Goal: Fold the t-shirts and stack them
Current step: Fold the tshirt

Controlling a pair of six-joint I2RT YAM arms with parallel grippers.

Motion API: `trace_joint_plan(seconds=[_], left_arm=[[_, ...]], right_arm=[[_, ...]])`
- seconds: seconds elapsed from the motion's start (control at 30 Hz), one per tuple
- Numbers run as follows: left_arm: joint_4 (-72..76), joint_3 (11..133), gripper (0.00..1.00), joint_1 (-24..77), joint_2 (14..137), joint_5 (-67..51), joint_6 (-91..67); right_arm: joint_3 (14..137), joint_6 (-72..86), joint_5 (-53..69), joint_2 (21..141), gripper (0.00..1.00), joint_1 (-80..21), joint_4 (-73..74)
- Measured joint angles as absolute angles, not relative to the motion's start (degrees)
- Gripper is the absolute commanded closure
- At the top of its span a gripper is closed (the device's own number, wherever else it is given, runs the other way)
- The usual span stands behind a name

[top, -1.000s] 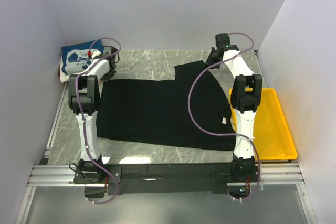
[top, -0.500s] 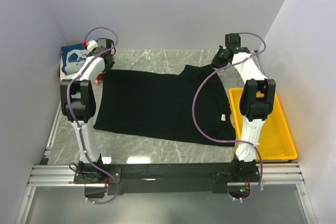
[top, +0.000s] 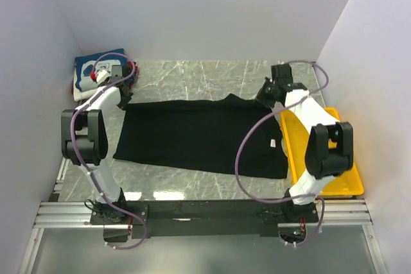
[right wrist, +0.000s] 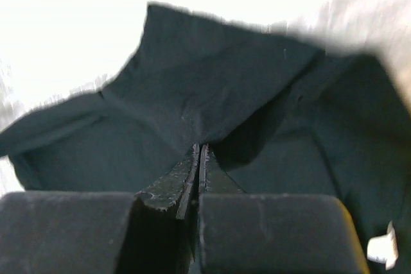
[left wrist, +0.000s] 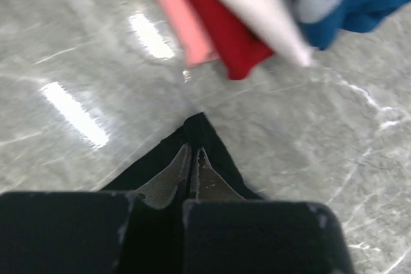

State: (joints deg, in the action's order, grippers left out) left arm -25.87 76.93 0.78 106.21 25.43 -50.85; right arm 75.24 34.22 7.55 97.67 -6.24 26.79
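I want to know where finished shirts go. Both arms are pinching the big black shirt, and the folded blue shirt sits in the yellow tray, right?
The folded blue shirt sits in the far left corner of the table, not in the yellow tray; the top view shows it. The left fingers and right fingers do pinch the black shirt.

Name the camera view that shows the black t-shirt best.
The top external view: nearly the whole black t-shirt shows, spread out. The left wrist view shows only a corner pinched in the left claw; the right wrist view a blurred bunched part in the right claw.
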Motion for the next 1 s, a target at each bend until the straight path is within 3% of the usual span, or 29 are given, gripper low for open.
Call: trace_joint_plan(seconds=[0.43,1.0], left_arm=[[-23.07,65.98,0.99,-1.1,96.84,23.31,-55.42],[-15.2,56.6,0.96,-3.01,90.56,19.27,-58.46]], right_arm=[[54.74,37.15,6.0,78.3,1.0,-6.92,24.86],[43.38,39.16,10.83,70.72,1.0,-1.02,21.82]])
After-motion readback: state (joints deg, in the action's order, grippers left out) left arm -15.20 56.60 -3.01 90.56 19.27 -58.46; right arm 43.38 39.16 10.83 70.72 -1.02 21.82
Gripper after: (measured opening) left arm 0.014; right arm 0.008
